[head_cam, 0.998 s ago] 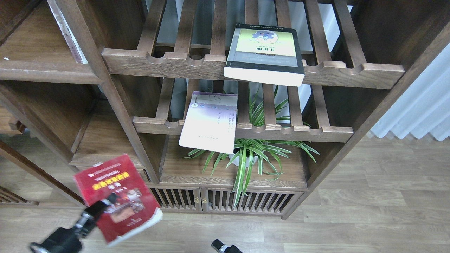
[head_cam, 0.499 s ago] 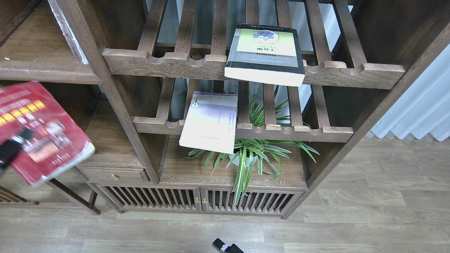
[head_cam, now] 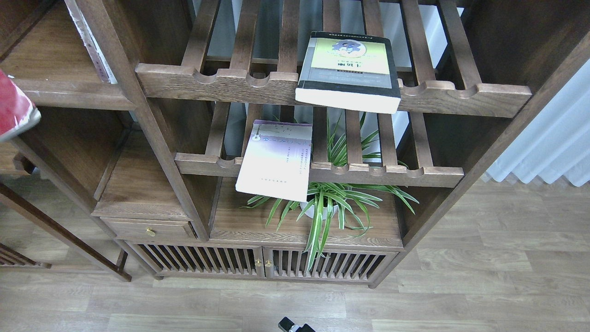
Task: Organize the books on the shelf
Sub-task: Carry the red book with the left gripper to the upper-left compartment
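Only a corner of the red book [head_cam: 14, 109] shows, at the far left edge, just in front of the rounded front edge of the solid shelf board [head_cam: 73, 90]. My left gripper is out of view past that edge. The thick black-grey book [head_cam: 348, 69] with the yellow-green panel lies flat on the upper slatted rack and overhangs its front rail. The pale white-lavender book [head_cam: 276, 159] lies on the lower slatted rack, tilted down over its rail. A small dark tip of my right gripper [head_cam: 295, 326] shows at the bottom edge; its fingers cannot be told apart.
A potted spider plant [head_cam: 329, 200] stands on the board under the lower rack. A small drawer [head_cam: 147, 228] and slatted cabinet doors [head_cam: 262, 263] are below. A thin pale item [head_cam: 90, 44] leans against the upright post. White curtain [head_cam: 553, 138] at right; wood floor in front.
The red book has moved up and to the left, from low near the floor to the height of the solid shelf board, and is now almost wholly out of view with the left gripper.
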Controlling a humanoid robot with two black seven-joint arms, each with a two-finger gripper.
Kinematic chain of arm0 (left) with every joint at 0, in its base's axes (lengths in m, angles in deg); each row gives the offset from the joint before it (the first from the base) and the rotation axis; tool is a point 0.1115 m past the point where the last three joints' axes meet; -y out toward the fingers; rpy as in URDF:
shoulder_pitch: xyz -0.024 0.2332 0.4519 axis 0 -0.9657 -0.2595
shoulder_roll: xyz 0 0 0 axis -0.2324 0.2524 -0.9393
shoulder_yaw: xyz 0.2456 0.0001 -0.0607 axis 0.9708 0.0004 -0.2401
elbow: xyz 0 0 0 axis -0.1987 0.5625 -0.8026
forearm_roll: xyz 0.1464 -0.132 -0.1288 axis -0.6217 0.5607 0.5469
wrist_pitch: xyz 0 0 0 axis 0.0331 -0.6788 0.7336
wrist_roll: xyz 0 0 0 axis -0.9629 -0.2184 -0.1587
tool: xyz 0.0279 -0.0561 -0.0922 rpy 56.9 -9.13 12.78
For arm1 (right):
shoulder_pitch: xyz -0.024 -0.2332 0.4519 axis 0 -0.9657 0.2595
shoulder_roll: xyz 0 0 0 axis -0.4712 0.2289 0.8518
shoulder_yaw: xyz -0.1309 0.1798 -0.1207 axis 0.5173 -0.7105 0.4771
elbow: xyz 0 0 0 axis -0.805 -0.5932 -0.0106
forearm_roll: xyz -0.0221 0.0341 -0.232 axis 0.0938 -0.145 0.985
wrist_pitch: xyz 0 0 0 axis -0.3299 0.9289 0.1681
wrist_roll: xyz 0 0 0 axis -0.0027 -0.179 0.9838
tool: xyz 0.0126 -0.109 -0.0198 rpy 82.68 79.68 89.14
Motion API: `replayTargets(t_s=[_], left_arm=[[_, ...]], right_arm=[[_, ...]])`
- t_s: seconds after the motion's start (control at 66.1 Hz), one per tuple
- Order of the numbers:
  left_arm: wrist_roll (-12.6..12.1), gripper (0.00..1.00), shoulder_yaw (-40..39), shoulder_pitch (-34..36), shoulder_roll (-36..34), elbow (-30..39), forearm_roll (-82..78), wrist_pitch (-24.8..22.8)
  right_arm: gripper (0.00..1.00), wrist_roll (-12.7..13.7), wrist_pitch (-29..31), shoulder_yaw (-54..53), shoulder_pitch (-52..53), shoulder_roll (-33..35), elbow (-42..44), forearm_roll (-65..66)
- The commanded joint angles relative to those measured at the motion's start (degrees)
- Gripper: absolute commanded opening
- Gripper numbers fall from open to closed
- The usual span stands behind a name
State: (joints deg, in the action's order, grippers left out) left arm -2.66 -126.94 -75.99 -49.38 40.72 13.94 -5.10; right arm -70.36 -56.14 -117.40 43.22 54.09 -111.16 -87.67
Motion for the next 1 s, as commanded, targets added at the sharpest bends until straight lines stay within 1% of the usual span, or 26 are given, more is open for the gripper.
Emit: replayTargets(t_s=[0.0,0.151,0.227,0.318,0.348,0.424,0.545,0.711,0.802,0.983], left_arm=[[-0.4,0.05,-1.3,8.6,0.3,-1.3,-8.9,0.0],[-0.4,0.05,-0.8,18.0,1.1,-3.8,-17.7,0.0],[-0.4,0.05,-0.6,20.9,1.4,-5.0,-21.0,0.0],[-0.4,0.05,0.1,25.5,2.4,-7.4,-26.8,0.0],[-0.3,0.05,1.2,29.3,3.6,-9.6,-30.8,0.0],[-0.3,0.05,3.2,33.4,5.3,-12.1,-34.3,0.0],[-0.3,0.05,7.5,38.1,6.2,-15.6,-36.2,0.0],[-0.2,0.05,14.8,46.5,6.4,-21.4,-36.6,0.0],[-0.1,0.05,17.6,51.1,7.9,-24.5,-36.6,0.0],[0.1,0.05,22.1,55.9,9.9,-28.5,-36.6,0.0]], right_arm=[[0.99,0.0,0.0,0.0,-0.4,0.0,0.0,-0.1],[0.99,0.0,0.0,0.0,-0.7,0.0,-0.1,-0.1],[0.99,-0.1,0.0,0.0,-0.7,0.0,-0.1,-0.1],[0.99,-0.1,0.0,0.0,-0.8,0.0,0.0,-0.1],[0.99,-0.1,0.0,0.0,-0.8,0.0,-0.1,-0.1],[0.99,0.0,0.0,0.0,-0.8,0.0,-0.1,-0.1],[0.99,0.0,0.0,0.0,-0.8,0.0,-0.2,-0.1],[0.99,-0.1,0.0,0.0,-1.2,0.0,-0.2,-0.1],[0.99,-0.1,0.0,0.1,-1.2,0.0,-0.2,-0.1],[0.99,-0.1,0.0,-0.1,-1.2,0.0,-0.2,-0.1]])
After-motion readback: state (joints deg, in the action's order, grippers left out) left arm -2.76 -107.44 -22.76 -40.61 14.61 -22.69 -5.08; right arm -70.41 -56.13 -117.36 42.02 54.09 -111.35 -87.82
